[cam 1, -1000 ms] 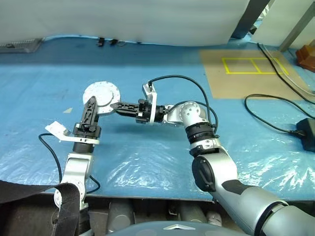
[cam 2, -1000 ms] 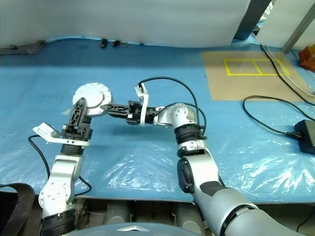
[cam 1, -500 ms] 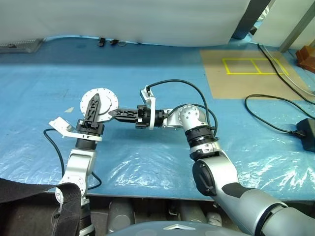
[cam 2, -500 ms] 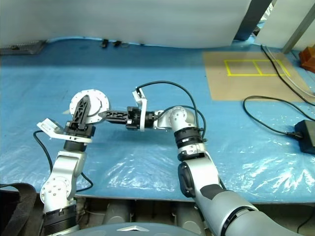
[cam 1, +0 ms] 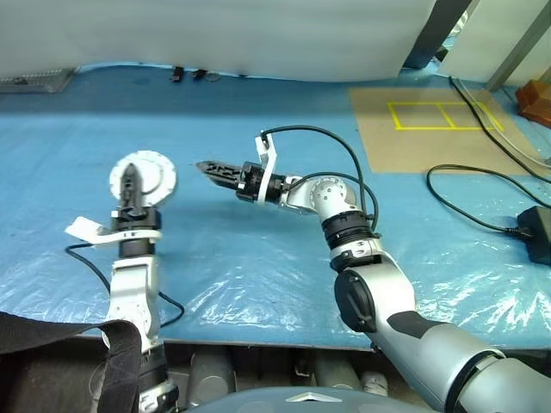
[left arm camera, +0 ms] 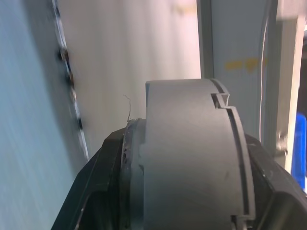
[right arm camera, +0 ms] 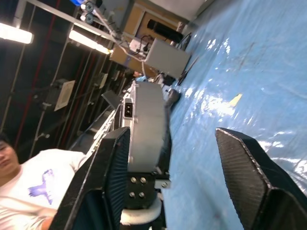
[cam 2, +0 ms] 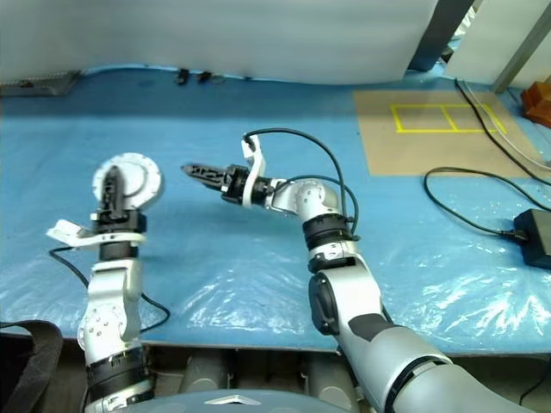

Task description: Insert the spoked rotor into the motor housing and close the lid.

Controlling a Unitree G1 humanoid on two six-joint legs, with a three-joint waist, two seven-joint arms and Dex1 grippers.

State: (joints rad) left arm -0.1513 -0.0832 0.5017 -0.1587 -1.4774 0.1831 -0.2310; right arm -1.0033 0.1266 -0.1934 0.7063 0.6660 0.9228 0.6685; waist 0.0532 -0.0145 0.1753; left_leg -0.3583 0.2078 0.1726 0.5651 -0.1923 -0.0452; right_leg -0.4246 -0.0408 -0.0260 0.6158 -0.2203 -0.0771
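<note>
My left gripper holds the motor housing roughly flat above the blue table, shut on its two flat faces. In the left wrist view the housing is a thick grey round piece between the black fingers, with a stepped seam near one face. I cannot tell whether that seam is the lid. The spoked rotor is out of view. My right gripper points left, level with the housing and a short way to its right, open and empty. The right wrist view looks at the housing edge-on.
A blue plastic sheet covers the table. A brown board with yellow tape lies at the back right. A black cable and a black adapter lie at the right edge. A person in a white shirt is off to the side of the table.
My left gripper has carried the housing to the left and kept it roughly flat. My right gripper, whose tip was at the housing's rim, has opened and now stands apart from it.
</note>
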